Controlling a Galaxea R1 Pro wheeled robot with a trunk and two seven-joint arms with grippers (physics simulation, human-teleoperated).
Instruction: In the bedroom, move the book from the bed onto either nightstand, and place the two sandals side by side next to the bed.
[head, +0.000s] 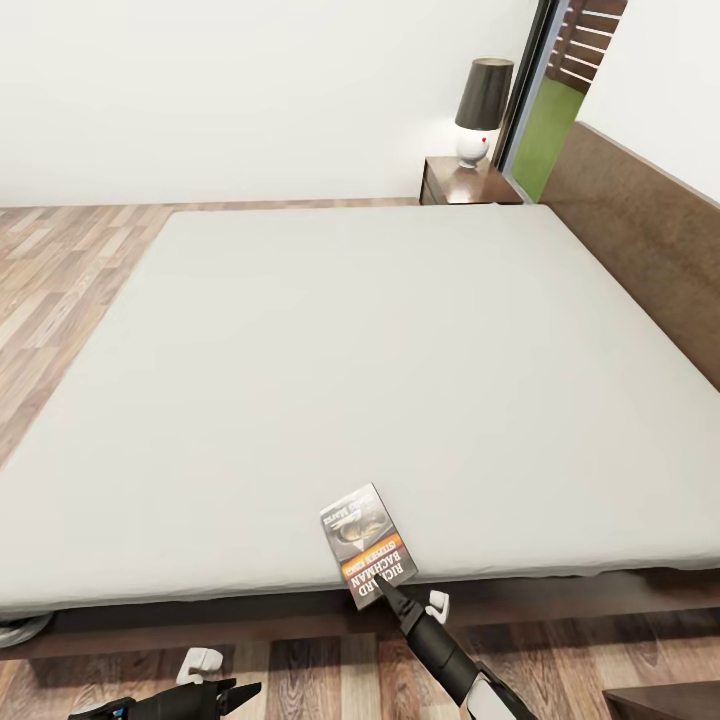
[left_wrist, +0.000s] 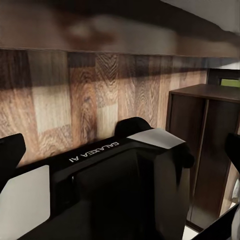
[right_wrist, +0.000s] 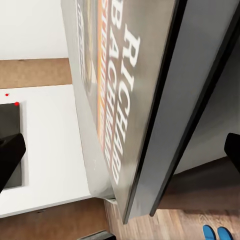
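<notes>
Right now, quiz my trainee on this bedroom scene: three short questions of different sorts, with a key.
1. True or false: the book lies at the near edge of the bed, by the right gripper.
2. Multiple choice: what stands on the nightstand past the far side of the bed? A) a vase B) a lamp C) a clock
3. Fill in: in the right wrist view, the blue sandals lie on the wood ____.

Key: 1 true; 2 B; 3 floor.
</notes>
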